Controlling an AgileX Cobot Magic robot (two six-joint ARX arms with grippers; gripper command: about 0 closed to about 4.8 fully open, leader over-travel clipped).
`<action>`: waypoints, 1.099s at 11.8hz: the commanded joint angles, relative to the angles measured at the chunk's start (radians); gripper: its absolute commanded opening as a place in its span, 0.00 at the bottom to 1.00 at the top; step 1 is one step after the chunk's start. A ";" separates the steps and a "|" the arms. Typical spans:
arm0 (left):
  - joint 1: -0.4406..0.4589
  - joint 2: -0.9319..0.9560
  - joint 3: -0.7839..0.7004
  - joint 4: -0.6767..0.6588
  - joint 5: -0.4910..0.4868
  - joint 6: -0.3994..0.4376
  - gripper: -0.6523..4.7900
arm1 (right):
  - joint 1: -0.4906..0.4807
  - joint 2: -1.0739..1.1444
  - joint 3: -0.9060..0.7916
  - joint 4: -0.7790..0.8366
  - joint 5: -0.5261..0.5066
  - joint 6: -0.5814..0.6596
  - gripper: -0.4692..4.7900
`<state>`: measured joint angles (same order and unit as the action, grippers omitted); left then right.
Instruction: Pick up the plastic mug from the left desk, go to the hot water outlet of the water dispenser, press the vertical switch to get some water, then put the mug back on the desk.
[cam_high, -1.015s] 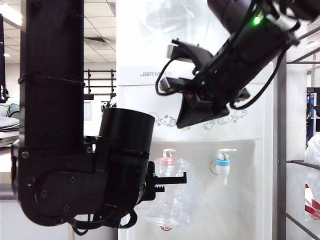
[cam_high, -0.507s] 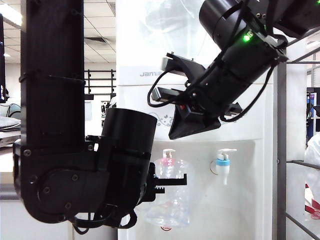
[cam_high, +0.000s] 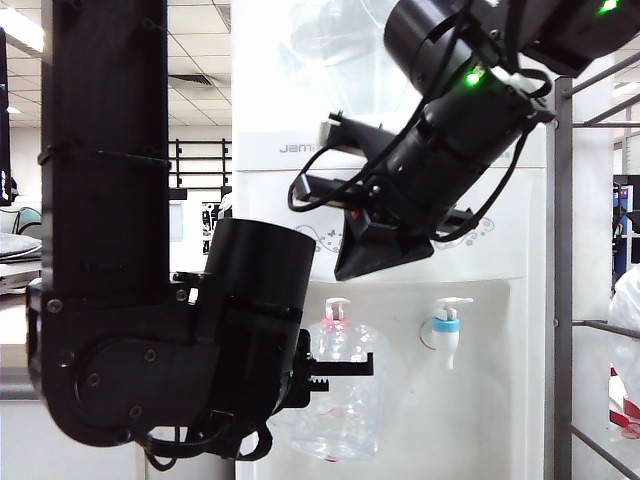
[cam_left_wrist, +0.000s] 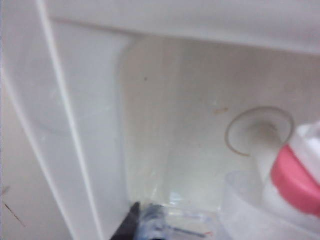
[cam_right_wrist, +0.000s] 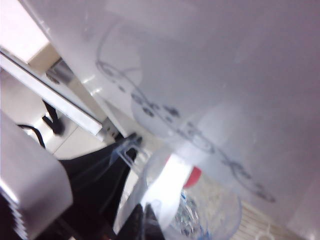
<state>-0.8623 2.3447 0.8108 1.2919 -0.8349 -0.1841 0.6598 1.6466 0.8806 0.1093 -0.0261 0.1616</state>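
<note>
The clear plastic mug (cam_high: 342, 400) hangs under the hot water outlet (cam_high: 337, 318), a white tap with a red collar, in the recess of the water dispenser (cam_high: 480, 400). My left gripper (cam_high: 345, 365) is shut on the mug's side from the left. In the left wrist view its dark fingers (cam_left_wrist: 131, 226) pinch the mug (cam_left_wrist: 250, 215) beside the red collar (cam_left_wrist: 295, 175). My right gripper (cam_high: 345, 268) is shut and empty, pointing down at the vertical switch (cam_high: 338, 303) from just above. Its tips (cam_right_wrist: 142, 219) are close to the white switch (cam_right_wrist: 167, 187). A sliver of the left desk (cam_high: 10, 385) shows behind the left arm.
A tap with a blue collar (cam_high: 446, 326) sits to the right of the red one. The clear bottle (cam_high: 320, 40) tops the dispenser. A grey metal rack (cam_high: 562, 300) stands at the right. The bulky left arm (cam_high: 110, 300) fills the left of the exterior view.
My right arm has come down and to the left, bringing its shut gripper closer to the red tap's switch. The left gripper and mug have stayed under the tap.
</note>
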 joint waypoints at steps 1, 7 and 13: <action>0.002 -0.008 0.004 -0.008 -0.014 -0.007 0.11 | 0.001 0.009 0.023 -0.042 -0.003 0.031 0.09; 0.002 -0.008 0.004 -0.016 -0.014 -0.007 0.11 | -0.028 0.038 0.023 -0.046 -0.062 0.052 0.09; 0.002 -0.008 0.004 -0.027 -0.014 -0.007 0.11 | -0.050 0.059 0.023 -0.048 -0.107 0.051 0.09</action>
<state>-0.8623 2.3444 0.8112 1.2522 -0.8341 -0.1841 0.6167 1.7016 0.8997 0.0608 -0.1516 0.2016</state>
